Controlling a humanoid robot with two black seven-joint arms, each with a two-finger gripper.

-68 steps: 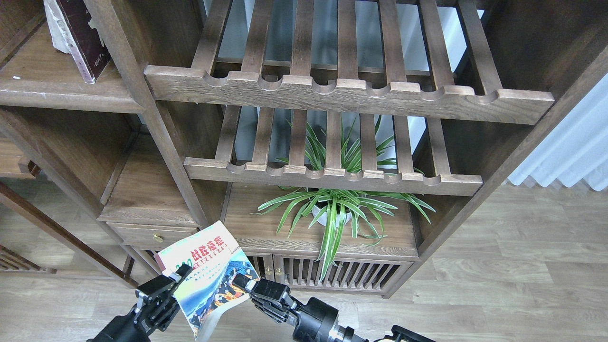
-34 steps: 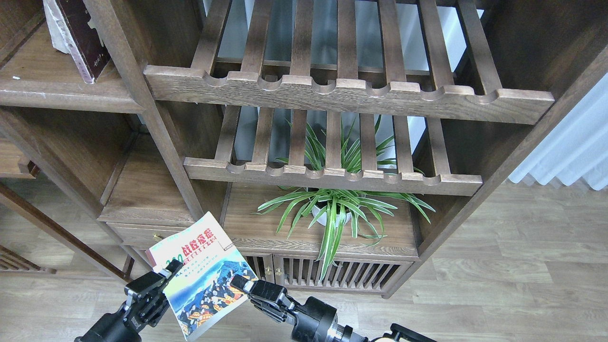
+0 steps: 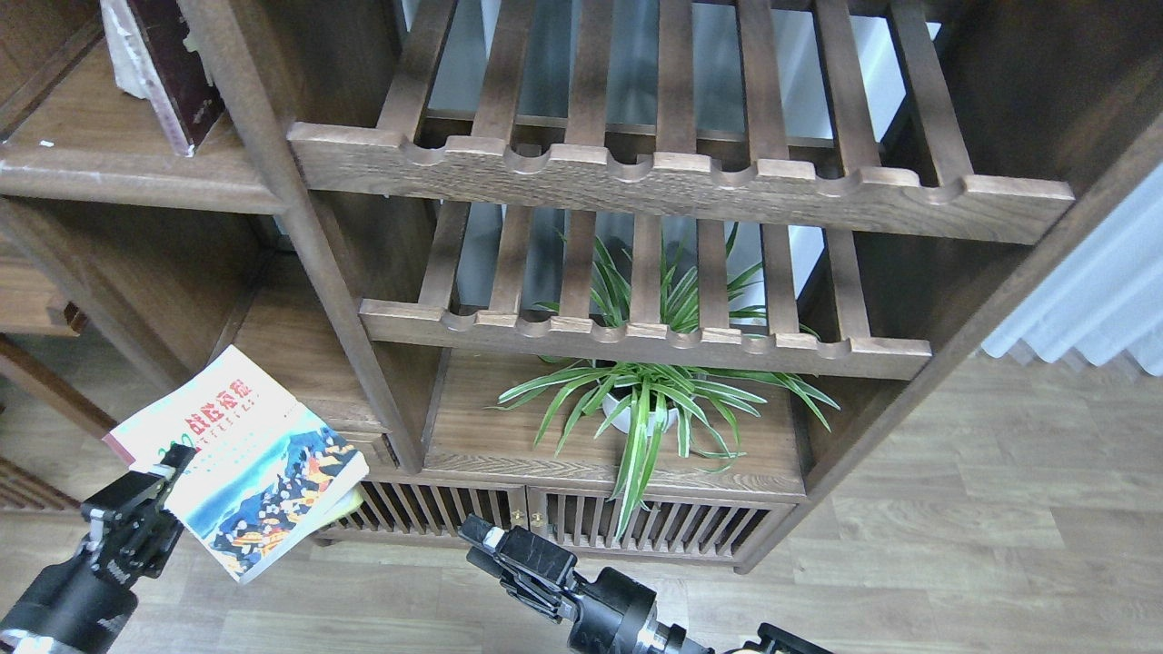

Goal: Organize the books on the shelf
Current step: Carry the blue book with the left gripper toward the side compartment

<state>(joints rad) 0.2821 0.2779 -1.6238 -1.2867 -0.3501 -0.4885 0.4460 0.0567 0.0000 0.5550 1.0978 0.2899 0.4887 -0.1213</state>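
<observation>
My left gripper (image 3: 162, 474) is shut on the left edge of the small "300" paperback (image 3: 245, 459) with the mountain picture. It holds the book tilted in the air at the lower left, in front of the cabinet's low drawer unit. My right gripper (image 3: 489, 545) is at the bottom centre, apart from the book and empty; its dark fingers cannot be told apart. The thick maroon book (image 3: 173, 73) leans on the solid dark-brown shelf (image 3: 109, 159) at the top left. The yellow-green paperback shows only an edge behind the right side of the held book.
Two slatted racks with scalloped rails (image 3: 672, 182) fill the middle of the cabinet. A potted spider plant (image 3: 641, 409) stands below them. An upright post (image 3: 300, 245) separates the shelf bay from the racks. A wood floor (image 3: 954, 545) and a pale curtain (image 3: 1090, 300) are at the right.
My left gripper has carried the "300" book to the left and slightly up. My right gripper has let go of the book's right edge and stayed low at the centre.
</observation>
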